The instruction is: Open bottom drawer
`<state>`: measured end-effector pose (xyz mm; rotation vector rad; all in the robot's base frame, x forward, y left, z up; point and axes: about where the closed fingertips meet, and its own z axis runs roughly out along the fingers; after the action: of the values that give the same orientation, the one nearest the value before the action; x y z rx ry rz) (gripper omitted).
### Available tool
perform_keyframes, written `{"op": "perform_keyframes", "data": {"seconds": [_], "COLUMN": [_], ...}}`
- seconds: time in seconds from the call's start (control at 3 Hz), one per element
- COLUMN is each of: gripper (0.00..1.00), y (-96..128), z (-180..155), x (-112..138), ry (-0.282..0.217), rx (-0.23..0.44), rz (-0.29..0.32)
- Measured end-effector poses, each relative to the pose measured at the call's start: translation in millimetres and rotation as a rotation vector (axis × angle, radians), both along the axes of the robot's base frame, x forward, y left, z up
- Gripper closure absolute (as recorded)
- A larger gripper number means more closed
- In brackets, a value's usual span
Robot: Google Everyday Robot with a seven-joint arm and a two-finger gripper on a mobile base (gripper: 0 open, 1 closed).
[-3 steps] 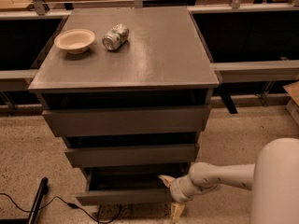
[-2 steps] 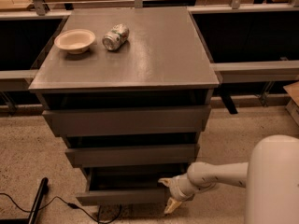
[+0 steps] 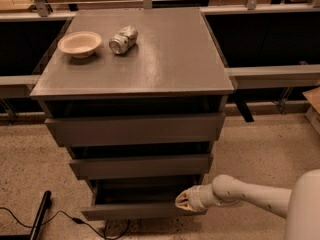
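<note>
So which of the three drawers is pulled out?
The bottom drawer, lowest in the stack: its interior shows from above, and the end effector sits at its front edge.

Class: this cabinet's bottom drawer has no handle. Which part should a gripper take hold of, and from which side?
Probably best is the top edge of the bottom drawer front panel, coming from the front and above. The front is flat and handleless, and the drawer stands partly out, baring that edge. The gripper is at its right end.

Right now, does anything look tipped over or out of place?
The can lies on its side beside the bowl on the cabinet top. The bottom drawer sticks out, with the gripper at its right front corner.
</note>
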<state>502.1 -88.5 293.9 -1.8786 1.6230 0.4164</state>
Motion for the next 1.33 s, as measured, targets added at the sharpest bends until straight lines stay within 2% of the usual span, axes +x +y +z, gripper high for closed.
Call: {"op": "perform_keyframes", "data": {"seconds": [0.33, 1.0, 1.33], "gripper": [1.00, 1.00, 1.00], "y": [-2.7, -13.0, -15.6], "z": [-0.7, -31.4, -48.1], "x": [15.3, 48.3, 57.7], "ry": [-0.036, -0.071, -0.062], "rx": [0.028, 0.058, 0.060], "rz": [-0.022, -0.083, -0.088]}}
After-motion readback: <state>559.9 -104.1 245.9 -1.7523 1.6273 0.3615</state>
